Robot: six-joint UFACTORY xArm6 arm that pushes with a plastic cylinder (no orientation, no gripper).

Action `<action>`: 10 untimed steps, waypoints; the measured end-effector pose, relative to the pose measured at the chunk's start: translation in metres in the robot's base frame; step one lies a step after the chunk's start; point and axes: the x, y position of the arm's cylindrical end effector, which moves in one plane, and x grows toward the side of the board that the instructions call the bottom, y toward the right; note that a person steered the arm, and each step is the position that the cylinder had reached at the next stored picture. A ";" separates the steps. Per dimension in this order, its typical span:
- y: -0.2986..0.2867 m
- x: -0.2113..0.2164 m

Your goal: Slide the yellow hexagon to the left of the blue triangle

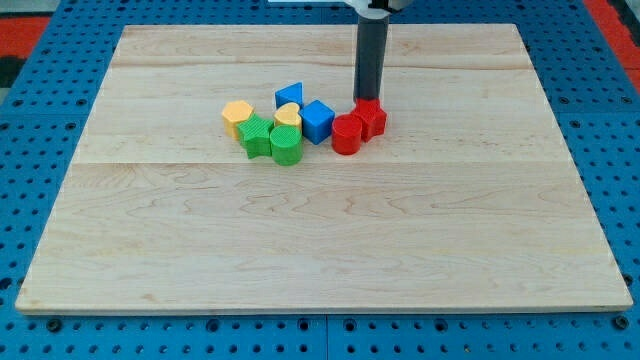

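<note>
The yellow hexagon (pixel 237 116) lies at the left end of a cluster of blocks near the board's middle. The blue triangle (pixel 290 95) sits up and to its right, at the cluster's top. My tip (pixel 367 99) stands at the cluster's right end, touching the top edge of a red block (pixel 372 117). It is well to the right of both the hexagon and the triangle.
A yellow heart-like block (pixel 288 115), a blue cube (pixel 317 121), a green star-like block (pixel 256 135), a green cylinder (pixel 286 145) and a red cylinder (pixel 346 134) crowd the cluster. The wooden board (pixel 320 250) lies on a blue pegboard.
</note>
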 end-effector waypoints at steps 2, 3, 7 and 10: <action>0.012 -0.013; 0.001 -0.035; -0.146 -0.009; -0.249 0.012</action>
